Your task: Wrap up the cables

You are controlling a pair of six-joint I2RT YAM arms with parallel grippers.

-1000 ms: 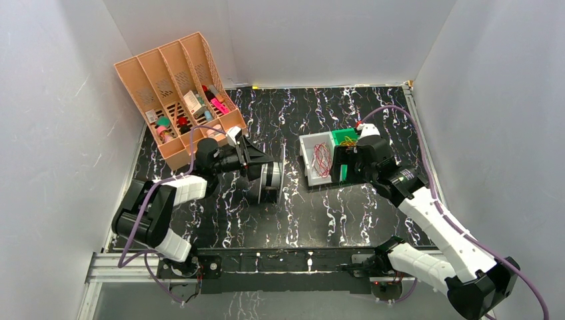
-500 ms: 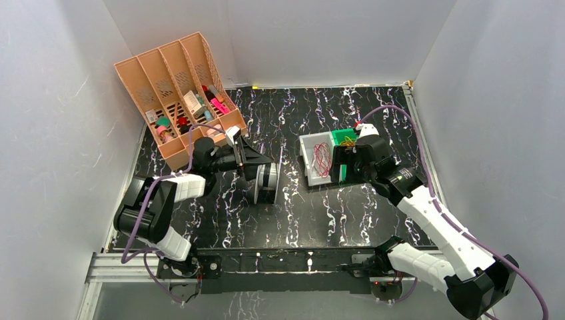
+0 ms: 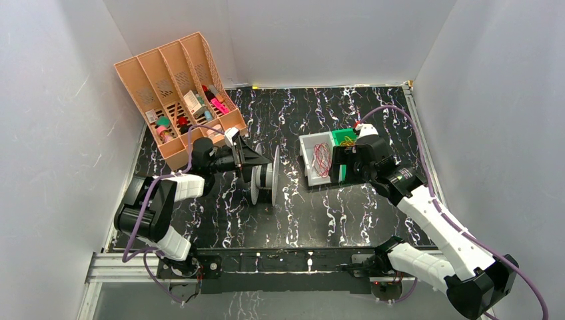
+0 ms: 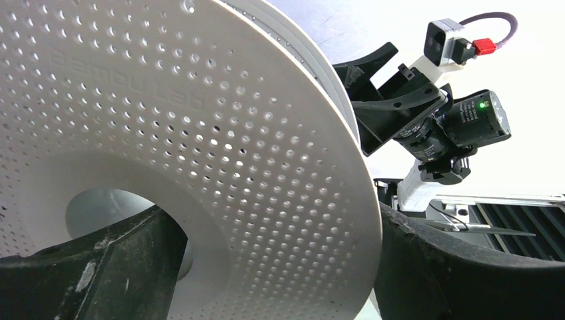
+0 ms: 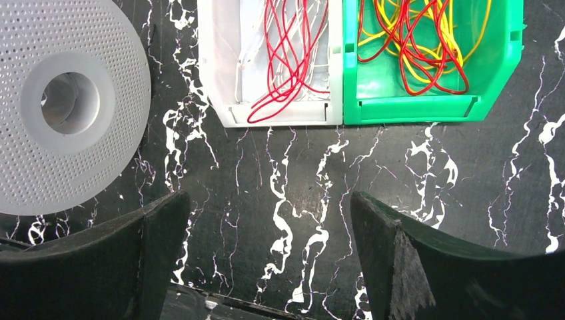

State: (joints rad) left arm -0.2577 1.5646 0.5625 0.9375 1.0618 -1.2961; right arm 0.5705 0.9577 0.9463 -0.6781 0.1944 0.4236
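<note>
The red cables [image 5: 290,53] lie looped in the white bin [image 5: 214,73], right of the worktop's middle. The right gripper [image 5: 266,207] hovers by its near side, jaws wide and empty. The left gripper [image 4: 273,233] has its jaws wide about the upright spool [image 3: 265,181]. The pick probably goes best by pinching one loop low and lifting slowly, clear of the green bin [image 5: 508,67].

Top view high over the whole bench [image 3: 333,213]; left wrist tight on the spool [image 4: 200,167], right wrist straight down, spool upper left.
</note>
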